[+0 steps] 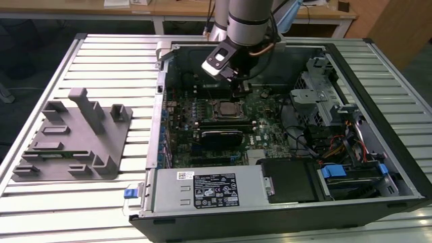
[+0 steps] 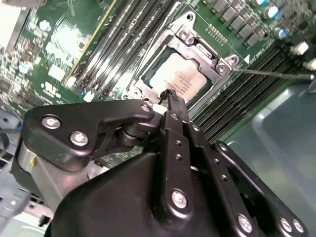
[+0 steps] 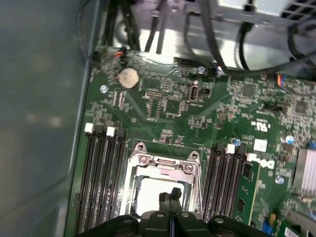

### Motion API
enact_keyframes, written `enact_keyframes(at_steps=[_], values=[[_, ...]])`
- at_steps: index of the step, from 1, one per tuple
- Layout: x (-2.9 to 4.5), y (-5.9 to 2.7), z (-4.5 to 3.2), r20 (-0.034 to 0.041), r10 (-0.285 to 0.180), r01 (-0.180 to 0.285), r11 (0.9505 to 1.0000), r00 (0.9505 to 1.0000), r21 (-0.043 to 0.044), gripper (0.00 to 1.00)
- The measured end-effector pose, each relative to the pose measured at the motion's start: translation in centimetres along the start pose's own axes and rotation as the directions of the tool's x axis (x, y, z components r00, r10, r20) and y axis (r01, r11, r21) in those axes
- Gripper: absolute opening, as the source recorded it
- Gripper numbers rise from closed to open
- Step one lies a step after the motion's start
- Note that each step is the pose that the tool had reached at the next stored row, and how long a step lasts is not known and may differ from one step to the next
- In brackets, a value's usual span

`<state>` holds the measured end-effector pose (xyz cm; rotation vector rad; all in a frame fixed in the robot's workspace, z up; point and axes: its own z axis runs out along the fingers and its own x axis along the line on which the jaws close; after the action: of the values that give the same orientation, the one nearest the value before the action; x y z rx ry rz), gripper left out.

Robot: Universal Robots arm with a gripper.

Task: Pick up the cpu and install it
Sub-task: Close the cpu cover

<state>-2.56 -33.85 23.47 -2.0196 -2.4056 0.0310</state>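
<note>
My gripper (image 2: 170, 95) has its two fingers pressed together into one narrow point, with nothing pinched between them. In both wrist views that point hangs over the near edge of the cpu (image 2: 181, 79), just above it; I cannot tell whether it touches. The cpu lies flat in the socket frame (image 2: 200, 48), silvery top up, with the metal frame around it. In the first wrist view the closed tips (image 3: 171, 193) cover part of the pale chip (image 3: 147, 197), and memory slots (image 3: 102, 177) run along both sides of the frame.

In the exterior view my gripper (image 1: 238, 93) reaches down into the open computer case (image 1: 381, 152), and the cpu (image 1: 227, 108) sits at about 7 o'clock from the tips, close by. The power supply (image 1: 209, 190) lies at 6 o'clock and the drive cage (image 1: 322, 98) at 3 o'clock. The grey fixture (image 1: 74, 136) lies well apart at 8 o'clock on the slatted table (image 1: 101, 61).
</note>
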Motion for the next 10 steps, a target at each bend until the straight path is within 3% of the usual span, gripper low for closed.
enact_keyframes(at_steps=[6, 10], values=[[0.00, -0.02, 0.01, 0.0015, -0.094, 0.094, 0.9956, 0.9956, -0.0011, 0.11], [0.00, -0.02, 0.02, 0.0026, -0.163, 0.163, 0.9866, 0.9866, -0.0019, 0.11]])
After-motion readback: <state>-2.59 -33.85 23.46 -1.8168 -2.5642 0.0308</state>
